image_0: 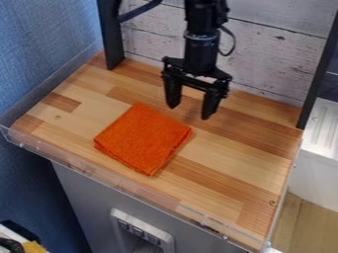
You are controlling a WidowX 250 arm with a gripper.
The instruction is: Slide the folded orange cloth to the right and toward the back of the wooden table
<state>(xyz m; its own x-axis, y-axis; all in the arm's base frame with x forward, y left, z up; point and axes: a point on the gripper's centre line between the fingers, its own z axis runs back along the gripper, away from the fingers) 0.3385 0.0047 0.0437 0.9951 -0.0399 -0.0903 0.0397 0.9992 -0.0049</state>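
Note:
The black gripper (190,112) hangs down over the back middle of the wooden work surface (231,153), its two fingers spread apart and nothing between them. An orange cloth (143,138), folded into a rough square, lies flat on the wood left of centre, in front of the gripper and to its left. Gripper and cloth are apart. Layered folds show along the cloth's front edges.
Clear low guards line the surface's left and front edges. A whitewashed plank wall (264,54) stands behind, between dark posts (111,37) at left and right. A white unit (320,143) is at the right, and a blue wall at the left.

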